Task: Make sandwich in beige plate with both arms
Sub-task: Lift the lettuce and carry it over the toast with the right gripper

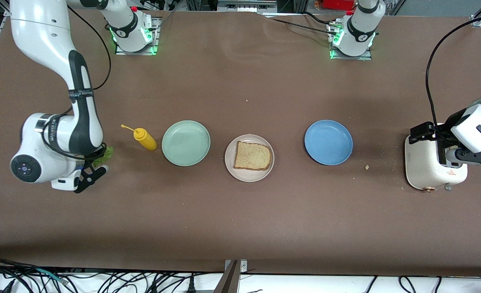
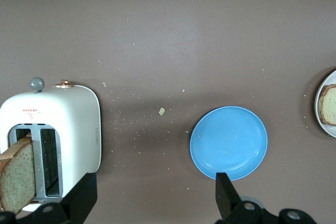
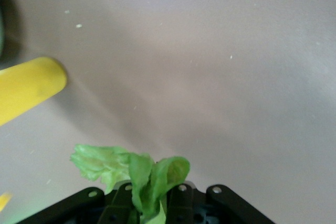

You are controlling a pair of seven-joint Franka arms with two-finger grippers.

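The beige plate (image 1: 249,158) sits at the middle of the brown table (image 1: 240,228), with one slice of bread (image 1: 252,156) lying flat on it. Beside it toward the right arm's end stands the mint-green plate (image 1: 186,143), and beside that lies a yellow squeeze bottle (image 1: 144,138) on its side, nozzle pointing away from the plates. Toward the left arm's end, the blue plate (image 1: 328,142) holds nothing; crumbs (image 1: 367,167) are scattered on the table between it and the white toaster (image 1: 427,171).

The right gripper (image 1: 96,170) hangs over the table at the right arm's end, just beside the bottle, its fingers pinched together on a crinkled green lettuce leaf (image 3: 136,174), whose ruffled edge sticks out past the fingertips. The bottle and the mint-green plate lie between this gripper and the beige plate.

The left gripper (image 2: 155,203) hovers over the toaster with its fingers (image 2: 224,195) spread wide, gripping nothing. A second bread slice (image 2: 17,174) stands upright in one toaster slot.
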